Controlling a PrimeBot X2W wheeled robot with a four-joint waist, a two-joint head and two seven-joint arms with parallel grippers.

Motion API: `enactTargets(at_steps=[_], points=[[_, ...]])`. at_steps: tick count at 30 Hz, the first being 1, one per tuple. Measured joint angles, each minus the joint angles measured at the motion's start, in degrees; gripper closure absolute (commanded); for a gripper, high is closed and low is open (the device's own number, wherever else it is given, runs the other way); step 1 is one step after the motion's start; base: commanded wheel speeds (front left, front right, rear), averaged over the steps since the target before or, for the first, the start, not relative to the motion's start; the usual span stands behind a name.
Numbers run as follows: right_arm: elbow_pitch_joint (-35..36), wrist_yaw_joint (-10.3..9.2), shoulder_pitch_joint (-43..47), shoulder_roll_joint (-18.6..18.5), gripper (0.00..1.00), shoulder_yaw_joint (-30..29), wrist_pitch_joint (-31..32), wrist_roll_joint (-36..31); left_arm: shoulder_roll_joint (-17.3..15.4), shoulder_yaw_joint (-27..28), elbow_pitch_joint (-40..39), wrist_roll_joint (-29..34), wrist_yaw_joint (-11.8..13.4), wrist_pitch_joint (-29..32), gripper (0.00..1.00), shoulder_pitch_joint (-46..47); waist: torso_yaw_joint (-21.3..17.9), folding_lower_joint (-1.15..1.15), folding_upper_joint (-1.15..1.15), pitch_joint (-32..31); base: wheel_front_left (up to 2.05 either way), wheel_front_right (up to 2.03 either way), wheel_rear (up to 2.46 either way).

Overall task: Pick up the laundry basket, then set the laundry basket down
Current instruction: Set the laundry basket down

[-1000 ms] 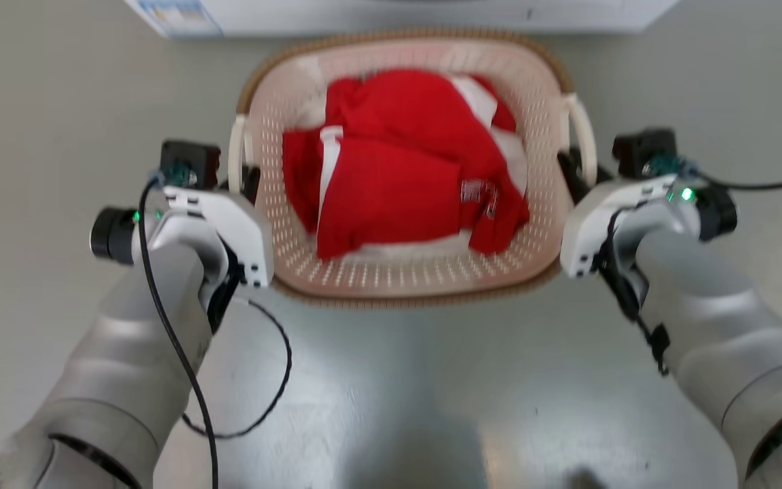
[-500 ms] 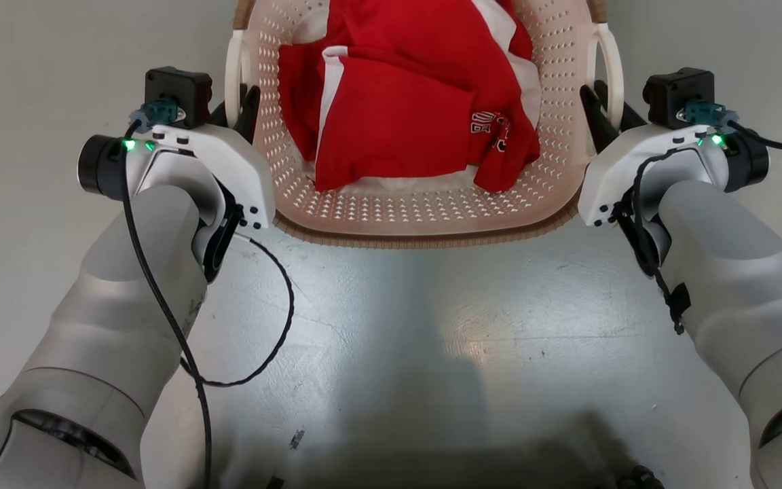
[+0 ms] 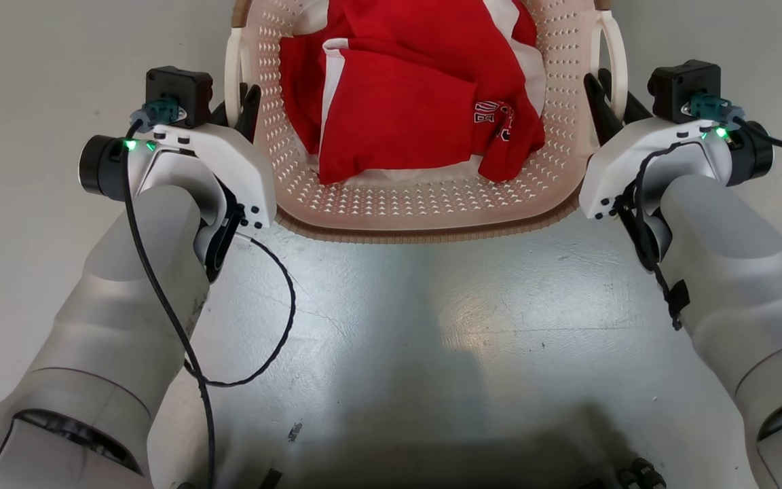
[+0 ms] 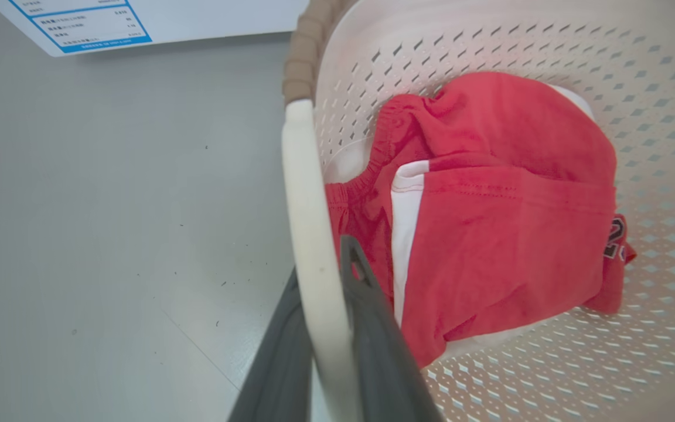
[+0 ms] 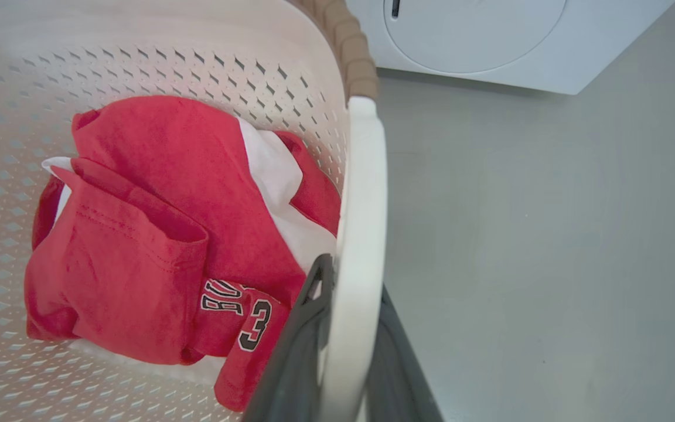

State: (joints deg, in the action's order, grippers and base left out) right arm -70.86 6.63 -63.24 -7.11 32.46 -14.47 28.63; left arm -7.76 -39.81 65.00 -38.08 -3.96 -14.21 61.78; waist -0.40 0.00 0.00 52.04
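The laundry basket (image 3: pixel 425 204) is sitting straight ahead of the robot, between the two arms, over a grey floor (image 3: pixel 432 326). Its top is facing up, and its near brown rim is running level across the head view. Its two white loop handles are pointing out to the robot's left and right, so the handle-to-handle line is lying crosswise. The far end is running off the top edge of that view, so I cannot tell which axis is the longer one, nor whether the base is touching the floor.

The left end effector (image 3: pixel 245 109) is grasping the left handle (image 4: pixel 308 205), with one dark finger pressing on each side of the loop. The right end effector (image 3: pixel 605 98) is clenching the right handle (image 5: pixel 364 205) in the same way.

A crumpled red and white garment (image 3: pixel 404 102) is lying inside the basket. A white washing machine (image 5: pixel 478 41) is standing on the floor beyond the basket's far end.
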Motion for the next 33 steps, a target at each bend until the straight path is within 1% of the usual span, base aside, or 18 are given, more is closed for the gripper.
enactTargets(at_steps=[8,22,23,24,25,26,27,33], points=[[-0.07,0.00,1.23,1.29,1.00,-4.39,0.00,-3.98,0.07,0.99,1.66,2.18,-0.86,-0.01,1.00,0.14,-0.61,0.00,0.00,0.10,0.00,0.00,0.00],[-0.74,-0.01,2.27,2.38,1.00,-7.59,0.00,-6.37,0.52,2.05,3.57,3.47,-1.45,-0.01,1.00,0.83,-1.10,0.00,0.00,0.41,0.00,0.00,0.00],[-1.07,0.00,2.26,2.66,0.75,-8.57,0.00,-6.54,0.54,2.19,4.01,3.60,-1.64,-0.01,1.00,0.92,-1.17,0.00,0.00,0.47,0.00,0.00,0.00],[-1.33,0.05,2.25,2.74,0.37,-8.86,0.01,-7.06,0.57,2.25,4.28,3.68,-1.64,-0.08,0.88,1.07,-1.23,0.00,0.00,0.52,0.00,0.00,0.00],[-1.70,0.51,2.26,2.80,0.00,-9.47,0.00,-7.82,0.57,2.25,4.59,3.87,-1.64,-0.29,0.60,1.30,-1.28,0.00,0.00,0.58,0.00,0.00,0.00],[-1.85,0.54,2.25,2.86,0.00,-10.10,0.00,-8.58,0.65,2.26,4.87,3.89,-1.64,-0.38,0.23,1.58,-1.30,0.00,0.00,0.64,0.00,0.00,0.00],[-1.91,0.54,2.20,2.83,0.00,-10.67,0.00,-9.42,0.75,2.33,5.03,3.88,-1.64,-0.43,0.00,1.87,-1.30,0.00,0.00,0.69,0.00,0.00,0.00],[-0.63,0.55,2.32,2.88,0.00,-14.94,0.00,-13.70,1.62,3.31,5.66,3.76,-1.31,-0.43,0.00,2.36,-1.33,0.00,0.00,0.77,0.00,0.00,0.00]])
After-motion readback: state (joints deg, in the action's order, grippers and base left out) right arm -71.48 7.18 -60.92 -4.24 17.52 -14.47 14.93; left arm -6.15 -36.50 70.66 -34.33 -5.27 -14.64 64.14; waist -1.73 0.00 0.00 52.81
